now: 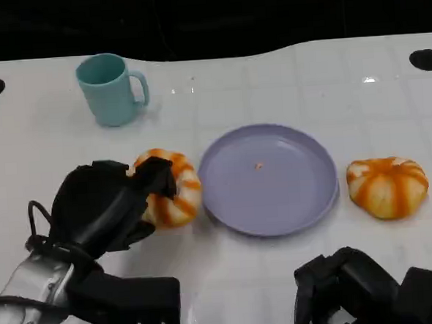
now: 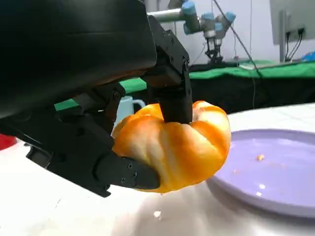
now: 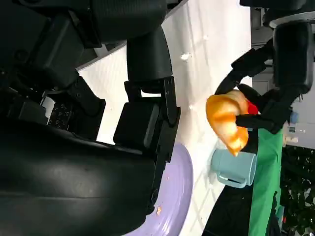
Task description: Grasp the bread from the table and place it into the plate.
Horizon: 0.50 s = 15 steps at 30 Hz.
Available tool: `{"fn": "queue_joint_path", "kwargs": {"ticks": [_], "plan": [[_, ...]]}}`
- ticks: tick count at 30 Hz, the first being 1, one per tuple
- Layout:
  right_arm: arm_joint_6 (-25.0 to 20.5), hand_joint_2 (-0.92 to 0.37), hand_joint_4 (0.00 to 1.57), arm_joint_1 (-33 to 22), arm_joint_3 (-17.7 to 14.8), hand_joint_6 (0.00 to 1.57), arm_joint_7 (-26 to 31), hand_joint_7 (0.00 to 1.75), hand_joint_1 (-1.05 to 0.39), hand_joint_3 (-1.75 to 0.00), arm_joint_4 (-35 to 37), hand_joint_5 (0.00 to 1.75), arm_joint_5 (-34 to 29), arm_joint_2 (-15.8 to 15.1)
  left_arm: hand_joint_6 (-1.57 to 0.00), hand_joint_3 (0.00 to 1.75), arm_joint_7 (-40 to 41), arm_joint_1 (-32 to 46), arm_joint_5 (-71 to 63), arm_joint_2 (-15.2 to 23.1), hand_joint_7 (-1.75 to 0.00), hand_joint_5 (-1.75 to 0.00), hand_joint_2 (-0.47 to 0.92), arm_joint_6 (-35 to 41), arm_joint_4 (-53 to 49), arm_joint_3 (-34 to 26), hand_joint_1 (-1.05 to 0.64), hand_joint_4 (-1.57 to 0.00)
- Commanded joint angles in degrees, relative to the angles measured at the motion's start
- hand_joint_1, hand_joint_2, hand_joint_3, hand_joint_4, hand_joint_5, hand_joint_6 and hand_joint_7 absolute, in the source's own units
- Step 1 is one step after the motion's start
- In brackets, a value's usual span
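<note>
The bread [image 1: 172,192], a round orange-and-white striped bun, sits in the grip of the left hand [image 1: 108,205], just beside the left rim of the purple plate [image 1: 268,179] and still outside it. In the left wrist view the bread [image 2: 172,145] is clasped between black fingers [image 2: 174,98] pressing on its top and a lower finger tucked under its side, and it looks raised slightly off the white table [image 1: 270,85], with the plate's rim [image 2: 261,191] close alongside it. The right wrist view shows the same bun [image 3: 227,120] held by the left hand [image 3: 266,98] above the tabletop, with a teal mug [image 3: 235,168] beyond it. A second striped bun [image 1: 388,186] lies on the table just off the plate's right edge, apart from both hands. The right hand [image 1: 348,286] rests low near the table's front edge with its fingers curled in and nothing in them. The teal mug [image 1: 112,89] stands upright at the far left of the table.
</note>
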<state>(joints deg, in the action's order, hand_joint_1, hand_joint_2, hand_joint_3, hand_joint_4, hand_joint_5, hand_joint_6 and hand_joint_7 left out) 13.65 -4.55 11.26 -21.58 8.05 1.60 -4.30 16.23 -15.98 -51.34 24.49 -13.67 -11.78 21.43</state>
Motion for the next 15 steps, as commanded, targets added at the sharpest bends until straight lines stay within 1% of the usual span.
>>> {"fn": "queue_joint_path", "kwargs": {"ticks": [1,6,9,10,12,14,15], "plan": [[-1.14,-0.08,1.53,-0.41,-0.14,1.57,0.4,1.05,-1.05,-1.39,-1.35,1.32,0.06,-0.41,-0.7,0.81,0.53,0.77,0.95,0.69,-1.5,-1.75,0.7,-0.47,2.65,-1.46,-0.24,-0.82],[0.89,-0.08,1.53,0.09,-0.2,1.57,0.15,1.05,-1.05,-1.39,0.17,1.33,0.19,-0.21,-0.69,0.82,2.73,-1.6,1.94,-1.2,-1.48,-1.75,0.7,-3.9,2.69,-1.16,-0.25,-0.82],[0.94,-0.07,1.54,0.26,-0.41,1.57,-0.19,1.05,-1.05,-1.39,0.57,1.34,0.87,-0.06,-0.7,0.81,2.02,-3.2,1.88,-2.61,-1.49,-1.75,0.69,-4.32,2.48,-0.8,-0.26,-0.84],[1.57,-0.07,1.54,0.46,-0.46,1.57,-0.35,1.05,-1.05,-1.39,1.14,1.34,0.95,-0.07,-0.69,0.81,1.68,-4.32,1.79,-3.3,-1.49,-1.75,0.68,-4.59,2.01,-0.39,-0.26,-0.84],[2.88,-0.08,1.54,0.85,-0.52,1.57,-0.49,1.05,-1.05,-1.4,2.19,1.33,0.86,-0.12,-0.61,0.82,1.23,-6.05,1.42,-4.28,-1.65,-1.75,0.62,-4.7,1.13,0.34,-0.24,-0.83],[3.7,-0.09,1.55,1.13,-0.57,1.57,-0.37,1.05,-1.05,-1.4,3.04,1.33,0.68,-0.1,-0.58,0.8,0.84,-8.26,0.93,-5.59,-1.71,-1.75,0.59,-4.36,-0.63,1.4,-0.23,-0.81],[3.72,-0.09,1.55,1.11,-0.6,1.57,-0.36,1.05,-1.05,-1.4,3.14,1.32,0.74,-0.11,-0.6,0.78,0.89,-9.49,1.1,-6.36,-1.7,-1.75,0.58,-4.58,-1.99,1.93,-0.23,-0.83]]}}
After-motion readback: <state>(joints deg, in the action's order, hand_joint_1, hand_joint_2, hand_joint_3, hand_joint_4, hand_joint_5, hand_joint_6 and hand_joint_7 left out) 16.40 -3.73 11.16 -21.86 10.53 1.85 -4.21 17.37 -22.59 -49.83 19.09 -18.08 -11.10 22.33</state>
